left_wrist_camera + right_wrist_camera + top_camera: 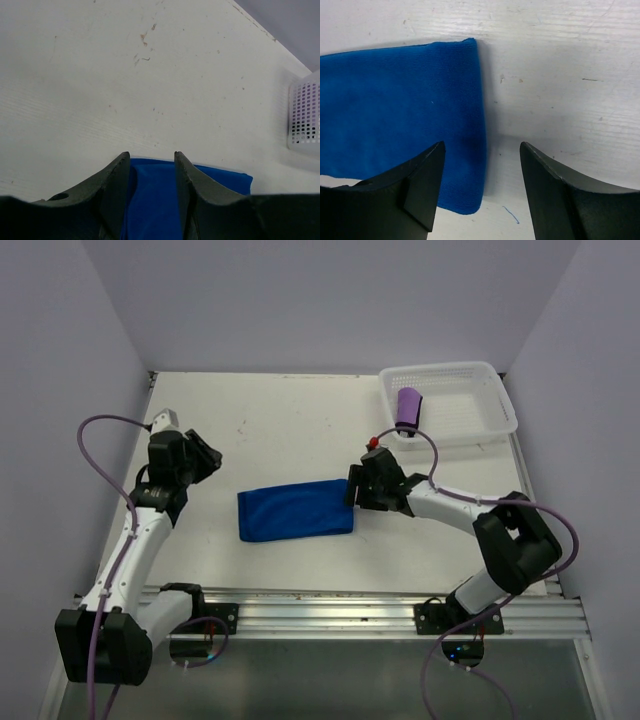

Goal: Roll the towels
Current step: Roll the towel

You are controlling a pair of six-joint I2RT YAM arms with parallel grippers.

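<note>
- The blue towel (295, 510) lies flat in the middle of the overhead frame, folded into a long strip and not rolled yet. It looks thin and floppy, so my guess is a roll started loose will just spring open.
- The right gripper (482, 146) is spread and pinching nothing. It straddles the strip's right end, one finger over cloth and the other over bare table (280, 420). If it closes like that, it could grab only the top layer, or scrape the table and get no cloth at all.
- If that end gets dragged left rather than turned over, I reckon the whole strip slides or bunches up, since nothing pins the left end.
- The left gripper (151, 156), upper left of the overhead frame, is spread too. It's empty and well apart from the towel, so imo too far off to hold anything down.
- The purple towel (408, 407) sits rolled in the left part of the basket (465, 405), upper right. The right arm's cable (436, 455) loops near its front wall, so a big swing might snag or nudge it.
</note>
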